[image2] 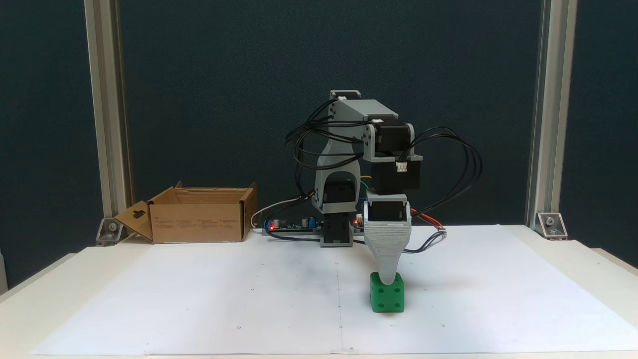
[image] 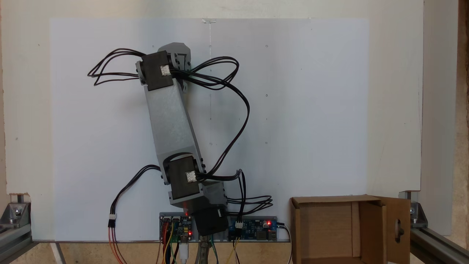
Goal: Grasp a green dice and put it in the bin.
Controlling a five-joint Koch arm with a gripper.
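The green dice (image2: 387,295) rests on the white paper, right of centre in a fixed view. My gripper (image2: 389,279) points straight down at it. One grey jaw shows, and its tip overlaps the top of the dice's front face. The other jaw lies behind it, so I cannot tell whether the dice is gripped. From above, the arm (image: 172,117) covers the gripper and dice. The bin (image2: 199,222), a brown cardboard box with open flaps, stands at the back left. In the top-down fixed view the bin (image: 372,227) is at the lower right, slotted flap outward.
Circuit boards (image: 253,228) with red lights and loose black cables (image: 234,91) sit around the arm's base (image2: 339,234). Aluminium frame posts (image2: 107,119) stand at both back corners of the table. The white paper sheet (image2: 199,294) spreads wide around the dice.
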